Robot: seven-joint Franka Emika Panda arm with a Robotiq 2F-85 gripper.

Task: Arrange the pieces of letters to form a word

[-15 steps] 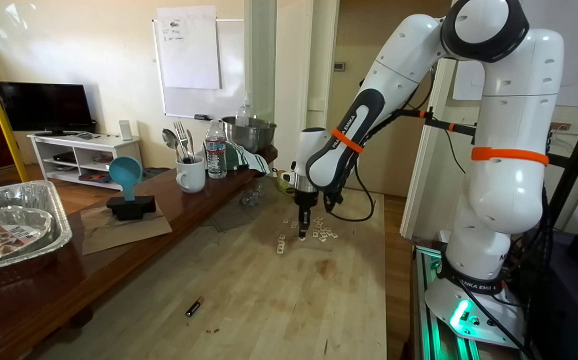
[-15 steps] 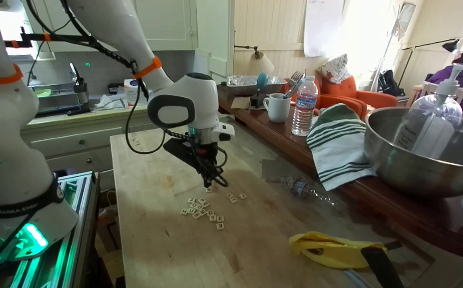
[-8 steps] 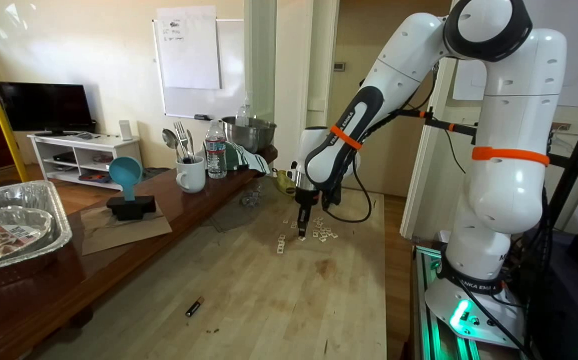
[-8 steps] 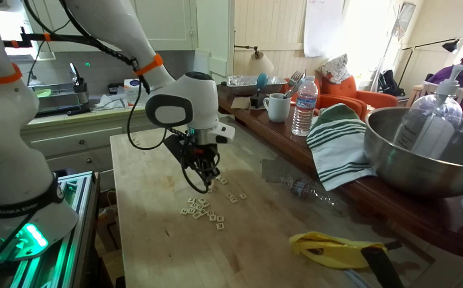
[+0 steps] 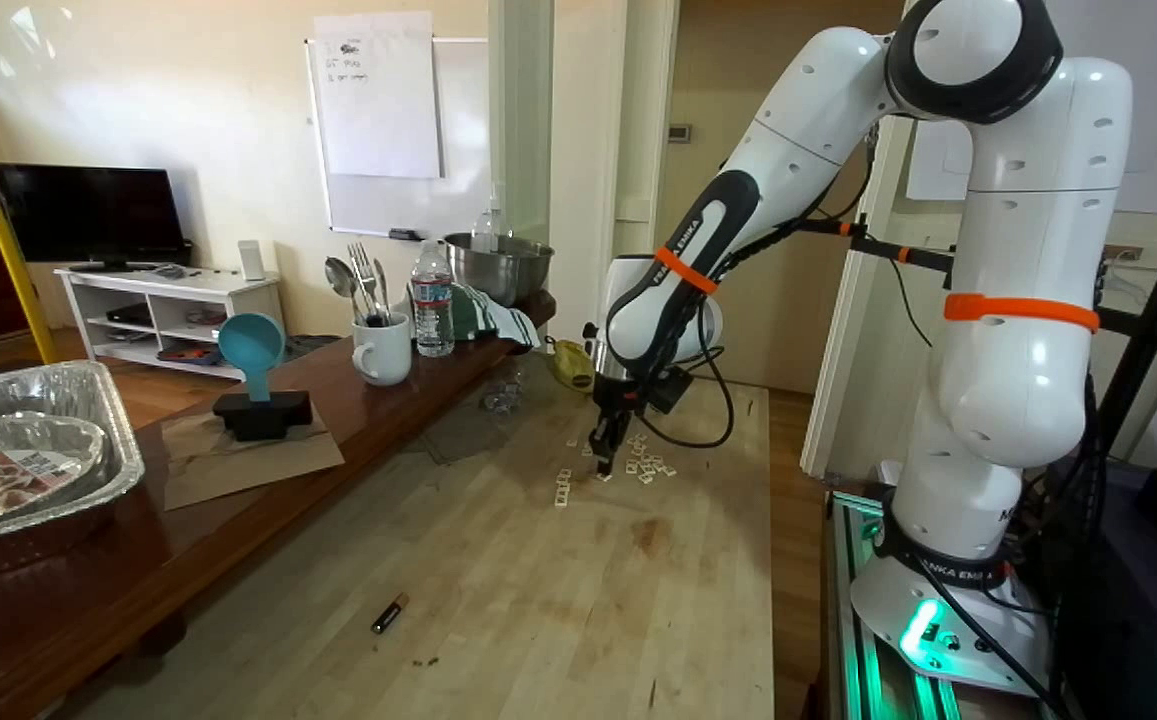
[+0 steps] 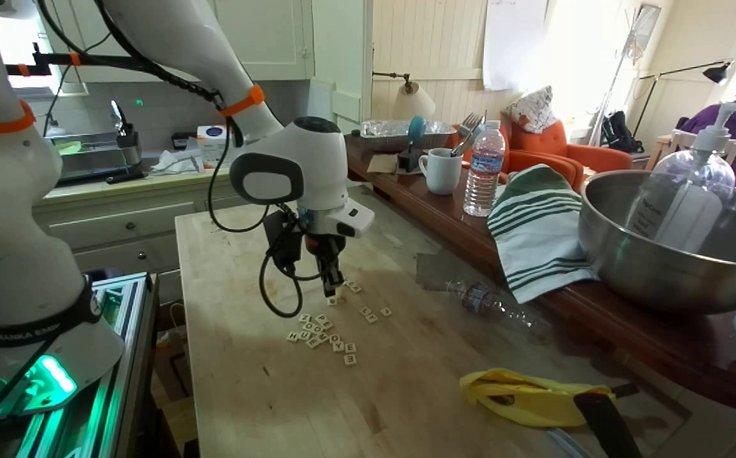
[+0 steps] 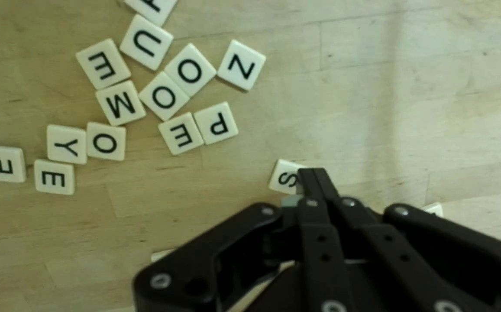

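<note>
Found the gripper with tips pressed together, over or against the S tile; could not tell which. Saw the main cluster of tiles near it on the table, crowded and turned various ways, plus a short row and some strays. Noted a cable looping down beside the gripper. Spotted a clear bottle on its side, a yellow bundle and a battery, apart from the tiles. On the ledge, saw a mug of cutlery, a water bottle, a towel, a bowl, a blue scoop and a foil tray.

Lost part of the S tile behind the fingers. Made out mere edges of other tiles past the gripper, with letters covered, and one cut off at the top of the wrist view. Could not read the row, too small in an exterior view.

In the wrist view, read several Es, three Os, and single Y, U and P. Read FRANKA EMIKA on the arm. Found handwriting on a wall sheet illegible.
</note>
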